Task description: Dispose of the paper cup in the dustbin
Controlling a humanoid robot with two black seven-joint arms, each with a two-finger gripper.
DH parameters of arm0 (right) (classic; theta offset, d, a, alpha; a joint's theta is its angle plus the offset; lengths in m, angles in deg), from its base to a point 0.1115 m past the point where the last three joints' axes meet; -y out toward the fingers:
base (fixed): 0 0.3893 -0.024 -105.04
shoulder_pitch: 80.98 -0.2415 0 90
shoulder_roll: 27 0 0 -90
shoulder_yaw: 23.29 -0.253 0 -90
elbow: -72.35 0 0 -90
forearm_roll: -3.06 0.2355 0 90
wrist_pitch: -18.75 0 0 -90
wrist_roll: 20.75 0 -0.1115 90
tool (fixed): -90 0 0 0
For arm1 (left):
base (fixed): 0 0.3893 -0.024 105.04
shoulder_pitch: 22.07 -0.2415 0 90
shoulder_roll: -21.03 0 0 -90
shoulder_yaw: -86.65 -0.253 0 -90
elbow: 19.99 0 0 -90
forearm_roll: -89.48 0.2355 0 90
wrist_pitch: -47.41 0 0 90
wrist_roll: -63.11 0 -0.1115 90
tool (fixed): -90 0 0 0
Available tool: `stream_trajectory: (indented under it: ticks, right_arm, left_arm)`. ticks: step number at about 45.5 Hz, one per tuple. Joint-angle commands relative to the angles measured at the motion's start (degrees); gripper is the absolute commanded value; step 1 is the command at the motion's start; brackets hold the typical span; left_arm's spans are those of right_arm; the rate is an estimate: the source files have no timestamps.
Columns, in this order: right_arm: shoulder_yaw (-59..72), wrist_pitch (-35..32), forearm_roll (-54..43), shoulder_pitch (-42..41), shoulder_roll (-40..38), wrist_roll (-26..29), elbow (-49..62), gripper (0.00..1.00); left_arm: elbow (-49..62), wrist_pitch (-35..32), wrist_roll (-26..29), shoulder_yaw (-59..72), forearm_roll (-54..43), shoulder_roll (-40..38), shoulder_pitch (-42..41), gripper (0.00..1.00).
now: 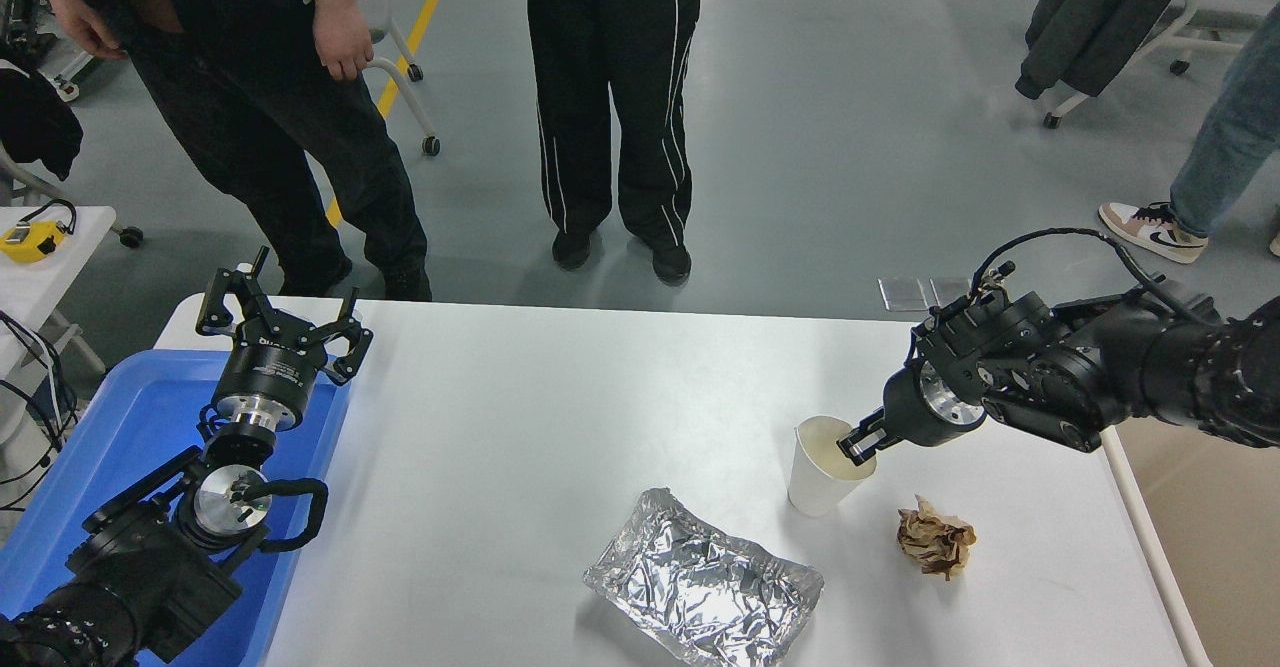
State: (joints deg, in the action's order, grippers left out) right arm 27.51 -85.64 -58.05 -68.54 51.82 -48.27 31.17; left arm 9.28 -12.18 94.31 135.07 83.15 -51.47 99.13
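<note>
Paper cup (pixel 822 467) — small, white, tapered, cream inside — is my landmark; it stands open end up on the white table (pixel 560 417), tipped a little to the right. Far to its left lies a blue plastic tray (pixel 110 447) at the table's edge, and over that tray my left gripper (pixel 280 322) is parked, its black fingers spread wide, holding nothing. Below and left of the cup sits a crinkled silver foil packet (pixel 703 575). At the cup's right rim my right gripper (pixel 858 441) is pinched on the wall — one finger inside, the other outside. Just right of the cup, lower, rests a crumpled brown paper ball (pixel 936 539), apart from it. Well to the cup's right, past the table's edge, shows the large beige plastic dustbin (pixel 1215 537).
</note>
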Motion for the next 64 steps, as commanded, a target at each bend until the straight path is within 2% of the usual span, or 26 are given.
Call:
stream_trajectory:
  ticks: [1,9,20,34,40,49,55,59,64]
  right_arm:
    - [-0.1,-0.1,0.6,-0.3,0.0,-0.1,0.0,0.0]
    - [-0.9,-0.1,1.2,-2.1,-1.1,-1.0,-0.2,0.0]
    - [-6.4,-1.0,6.0,-5.9,-7.9,-4.8,-0.7,0.0]
    - [-9.7,-2.5,19.7,-6.3,-17.0,-5.9,1.6,0.0]
    - [-9.7,-2.5,25.9,-4.3,-19.2,-5.9,9.1,0.0]
    - [-11.1,-5.2,35.9,3.2,-19.6,-5.2,31.3,0.0]
    - [-12.7,-5.4,37.0,6.7,-19.6,-3.9,38.2,0.0]
    - [-14.2,-5.2,37.0,8.8,-19.8,-1.4,40.6,0.0]
    - [-19.9,-5.2,36.9,12.2,-21.6,5.5,42.5,0.0]
  left_arm:
    - [0.0,0.0,0.0,0.0,0.0,0.0,0.0,1.0]
    - [0.0,0.0,0.0,0.0,0.0,0.0,0.0,1.0]
    - [0.0,0.0,0.0,0.0,0.0,0.0,0.0,1.0]
    - [0.0,0.0,0.0,0.0,0.0,0.1,0.0,1.0]
    - [0.0,0.0,0.0,0.0,0.0,0.1,0.0,1.0]
    - [0.0,0.0,0.0,0.0,0.0,0.0,0.0,1.0]
    - [0.0,0.0,0.0,0.0,0.0,0.1,0.0,1.0]
    - [0.0,0.0,0.0,0.0,0.0,0.1,0.0,1.0]
    - [0.0,0.0,0.0,0.0,0.0,0.0,0.0,1.0]
